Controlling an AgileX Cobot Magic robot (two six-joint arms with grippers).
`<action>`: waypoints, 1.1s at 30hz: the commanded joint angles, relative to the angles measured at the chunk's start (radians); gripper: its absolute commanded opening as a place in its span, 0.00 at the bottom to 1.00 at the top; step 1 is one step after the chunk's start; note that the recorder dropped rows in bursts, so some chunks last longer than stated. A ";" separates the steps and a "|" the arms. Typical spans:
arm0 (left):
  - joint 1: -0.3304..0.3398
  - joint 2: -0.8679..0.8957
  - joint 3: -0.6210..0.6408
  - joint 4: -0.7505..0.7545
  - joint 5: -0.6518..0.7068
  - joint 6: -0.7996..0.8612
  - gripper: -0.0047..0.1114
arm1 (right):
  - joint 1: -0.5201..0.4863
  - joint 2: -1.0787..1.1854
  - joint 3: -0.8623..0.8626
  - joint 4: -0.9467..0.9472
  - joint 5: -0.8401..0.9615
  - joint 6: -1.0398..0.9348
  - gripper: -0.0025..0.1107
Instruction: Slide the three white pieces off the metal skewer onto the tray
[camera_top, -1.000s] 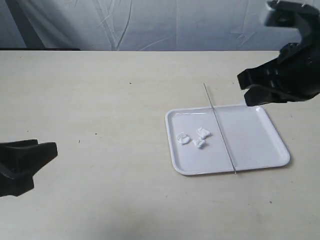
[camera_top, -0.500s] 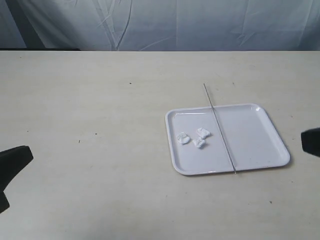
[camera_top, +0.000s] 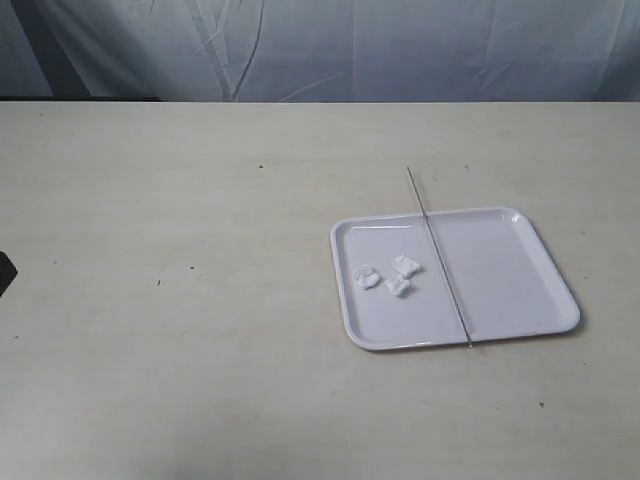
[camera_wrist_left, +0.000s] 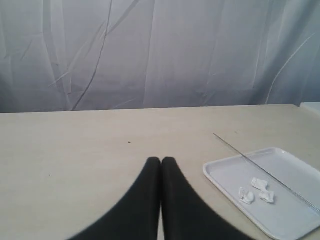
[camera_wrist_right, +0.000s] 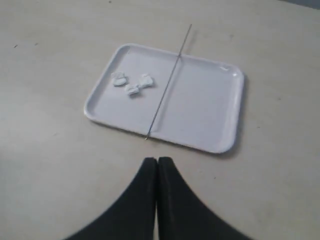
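White pieces (camera_top: 388, 277), three in number, lie loose in a tight cluster on the tray (camera_top: 520, 290), none of them on the metal skewer (camera_top: 438, 256). The cluster sits on the side of the skewer that faces the left claw (camera_wrist_left: 161, 162). The skewer lies straight across the tray. One end rests at the rim nearest the right claw (camera_wrist_right: 157, 162), and the other passes over the far rim and out above the desk (camera_top: 200, 200).

The tray lies flat on the desk ahead of the right claw, well apart from it. From the left claw it lies ahead and off toward the right arm's side, also well apart. Both claws are clenched, fingers pressed together with nothing between them, and neither touches the tray, the skewer or the pieces.
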 joint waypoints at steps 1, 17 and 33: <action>0.000 -0.003 0.005 0.016 0.014 0.001 0.04 | -0.045 -0.105 0.093 -0.128 -0.244 0.134 0.02; 0.480 -0.268 0.005 0.021 0.214 -0.001 0.04 | -0.220 -0.266 0.357 -0.180 -0.625 0.202 0.02; 0.617 -0.268 0.005 -0.187 0.462 0.004 0.04 | -0.257 -0.266 0.559 -0.139 -0.706 0.055 0.02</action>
